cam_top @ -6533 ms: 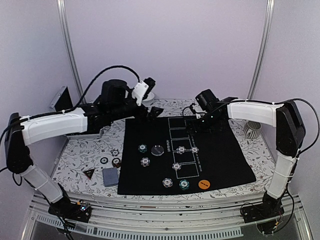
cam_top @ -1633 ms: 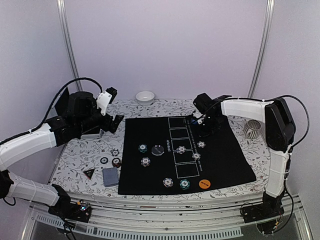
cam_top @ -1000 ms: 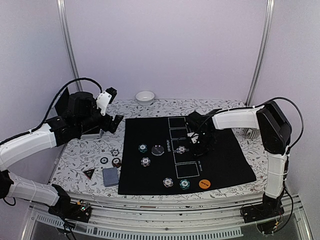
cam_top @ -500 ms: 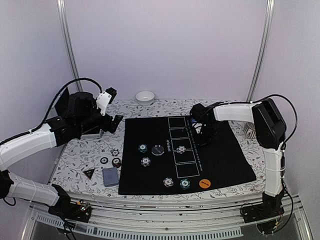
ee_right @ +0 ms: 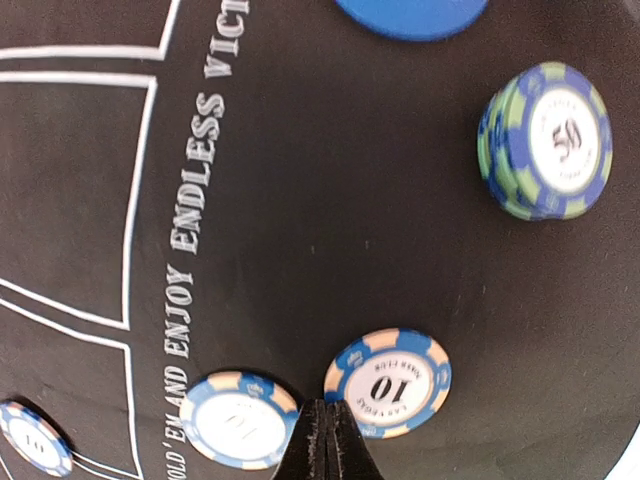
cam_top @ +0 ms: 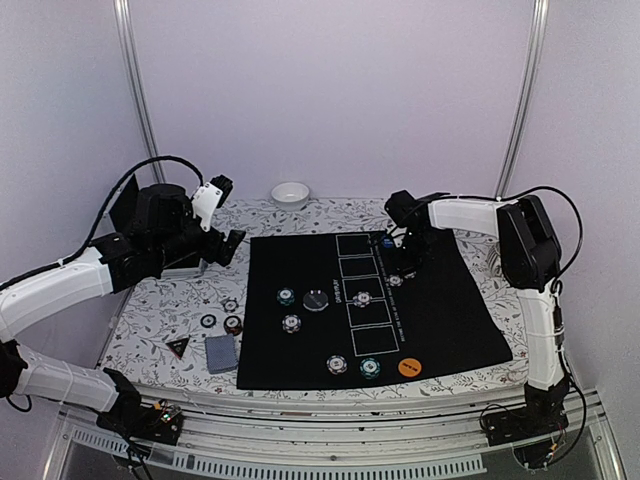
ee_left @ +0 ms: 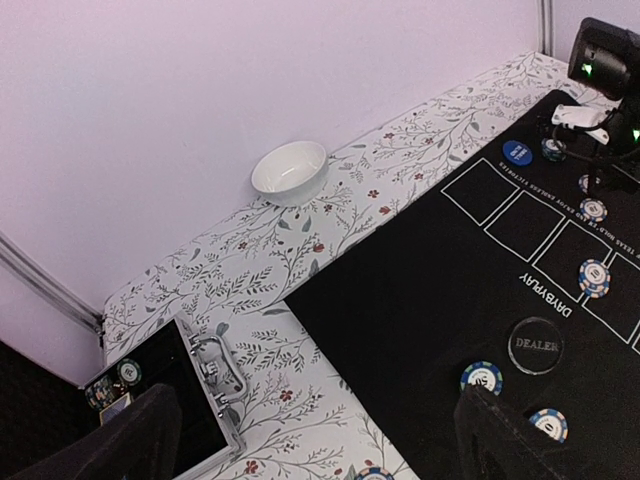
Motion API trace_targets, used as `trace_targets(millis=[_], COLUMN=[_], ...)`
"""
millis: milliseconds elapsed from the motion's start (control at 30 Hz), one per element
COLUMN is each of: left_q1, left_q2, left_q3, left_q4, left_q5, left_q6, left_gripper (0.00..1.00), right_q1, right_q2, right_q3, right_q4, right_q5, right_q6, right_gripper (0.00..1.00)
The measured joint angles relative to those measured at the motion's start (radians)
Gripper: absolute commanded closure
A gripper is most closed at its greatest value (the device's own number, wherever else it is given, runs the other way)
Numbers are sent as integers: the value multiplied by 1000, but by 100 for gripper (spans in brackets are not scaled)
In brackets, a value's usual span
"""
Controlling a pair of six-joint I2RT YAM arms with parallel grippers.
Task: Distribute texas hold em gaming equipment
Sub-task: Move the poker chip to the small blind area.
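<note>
**A:** The right claw [ee_right: 325,442] is pressed together with nothing in it. Its tips are on the black mat [ee_right: 330,200] at the bottom edge of the wrist view, between two 10 chips [ee_right: 388,382].

**B:** What has changed?

**A:** A second ago it was down at the mat's middle. Now it is back at the upper right of the mat in the top view, and those two chips lie higher than before. I'd judge it slid them up, so that spot looks nearly served.

**B:** And the other arm?

**A:** The left claw [ee_left: 318,425] is spread wide and empty. It is unmoved over the upper left of the table [cam_top: 165,300].

**B:** Anything crowding the work?

**A:** The 50 stack [ee_right: 548,140] and the blue button [ee_right: 410,15] sit near the tips. The cards [cam_top: 221,352], triangle marker [cam_top: 178,346] and loose chips [cam_top: 231,305] lie off the mat at lower left, still to be dealt out. The white bowl [cam_top: 290,194] is well apart.
</note>
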Motion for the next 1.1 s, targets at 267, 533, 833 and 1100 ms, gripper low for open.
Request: trace_targets(millis=[267, 533, 833, 1100], left_q1=[1, 2, 2, 4], left_q2=[0, -1, -2, -2], left_q3=[0, -2, -2, -2], left_q4=[0, 0, 0, 0], left_q5=[0, -4, -7, -7], left_q6=[0, 3, 4, 5], left_gripper=[2, 2, 2, 2], right_q1=[16, 193, 242, 218], right_q2=[-13, -52, 6, 33], right_q3=[18, 16, 21, 21], right_q4=[2, 10, 28, 26], right_q5=[-55, -176, -312, -275], right_q6=[5, -32, -37, -25], right_gripper=[94, 96, 97, 97])
